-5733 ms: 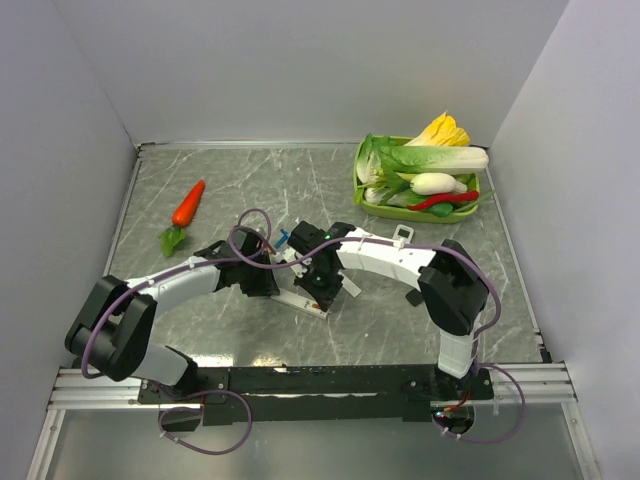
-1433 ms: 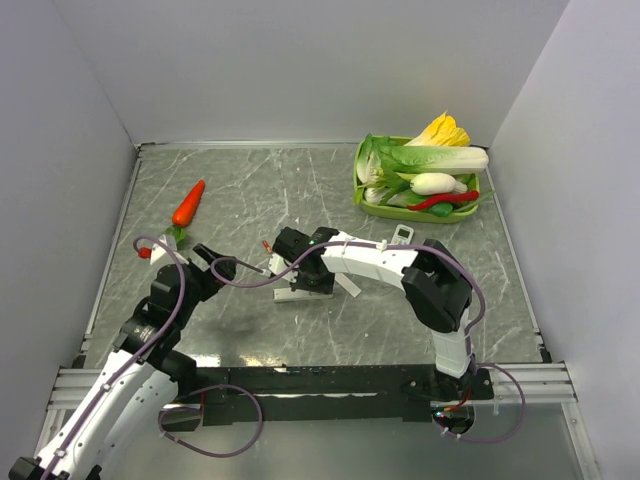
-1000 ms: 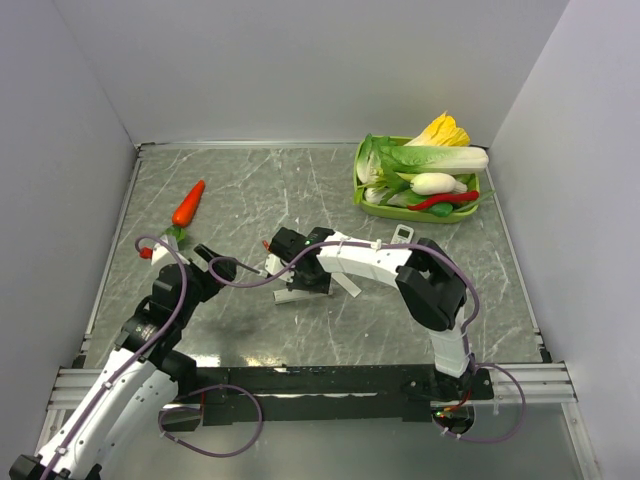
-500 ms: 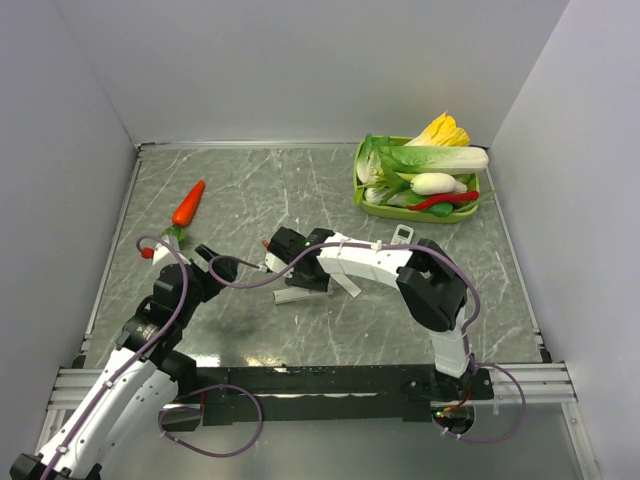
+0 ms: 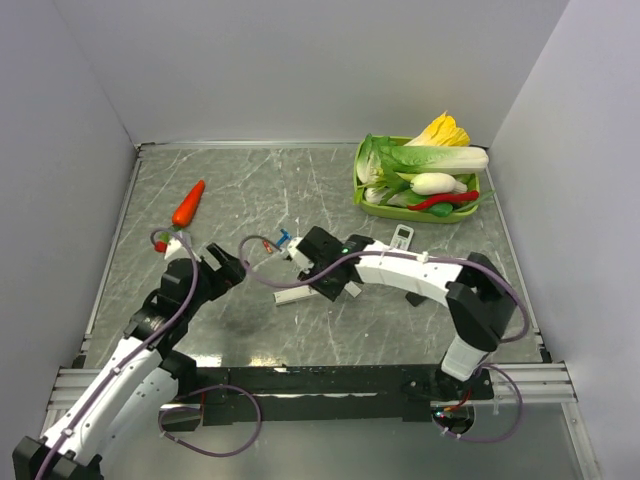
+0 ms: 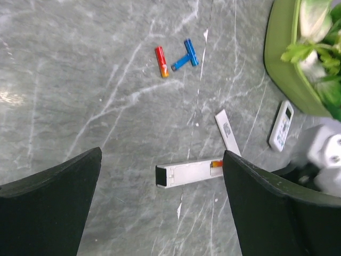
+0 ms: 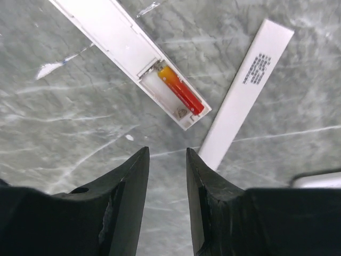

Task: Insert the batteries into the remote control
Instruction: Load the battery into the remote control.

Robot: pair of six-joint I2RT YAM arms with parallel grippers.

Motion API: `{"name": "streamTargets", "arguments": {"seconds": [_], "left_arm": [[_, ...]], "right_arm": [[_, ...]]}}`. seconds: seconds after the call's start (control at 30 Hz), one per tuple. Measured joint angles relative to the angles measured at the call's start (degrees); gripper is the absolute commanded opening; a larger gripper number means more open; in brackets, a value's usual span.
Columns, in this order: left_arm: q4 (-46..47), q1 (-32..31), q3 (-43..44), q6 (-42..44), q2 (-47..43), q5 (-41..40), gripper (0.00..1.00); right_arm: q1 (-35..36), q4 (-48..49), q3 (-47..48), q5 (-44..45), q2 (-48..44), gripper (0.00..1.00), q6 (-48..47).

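**Jaws.** The left gripper (image 6: 162, 153) stands spread to its full width and holds nothing; bare table (image 5: 300, 190) shows between its fingers (image 6: 50, 205). It hangs off the left end of the remote control (image 6: 187, 173), apart from it. The right gripper (image 7: 167, 154) hangs over the remote's right end. Its fingers (image 7: 128, 186) leave only a narrow gap, nothing lies between them, and they touch neither the remote nor the back cover (image 7: 246, 88).

**Change.** Half a second ago the right gripper sat over the remote's right half. It is now drawn toward the right end, and its elbow is swung out to the right. This uncovers the blue T-shaped piece (image 5: 283, 238) beyond the remote's left end. The left gripper has edged slightly toward the remote. The remote has not moved.

**Remote control.** It lies flat on the table, open side up. In the overhead view its long axis runs nearly left to right, with the left end a little nearer the arms' bases. The battery bay is at the right end. One battery (image 7: 180, 89) lies in it along the axis, red end outward and yellow end inward.

- The back cover lies just beside the remote's right end, angled away from it; whether they touch cannot be told.
- A second battery (image 6: 161, 54) lies loose on the far side of the remote, just beside the blue piece.
- The green tray (image 6: 277, 64) sits well beyond the remote's right end.
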Motion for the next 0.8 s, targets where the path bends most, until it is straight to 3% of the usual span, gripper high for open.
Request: {"name": "streamTargets", "arguments": {"seconds": [0.17, 0.37, 0.53, 0.8], "left_arm": [[2.62, 0.00, -0.02, 0.92, 6.14, 4.52, 0.96], [4.79, -0.02, 1.03, 3.50, 21.49, 12.74, 0.82], [4.85, -0.11, 3.30, 5.95, 30.77, 18.14, 0.71], [5.81, -1.33, 7.69, 8.52, 38.27, 24.00, 0.55]], "right_arm": [[-5.77, 6.97, -8.61, -5.20, -6.69, 0.40, 13.77], [-9.77, 16.90, -17.05, -7.19, -13.64, 0.38, 28.89], [-9.77, 21.35, -18.27, -6.67, -13.92, 0.35, 34.42], [-9.77, 25.99, -19.37, -5.03, -13.92, 0.34, 38.58]]}}
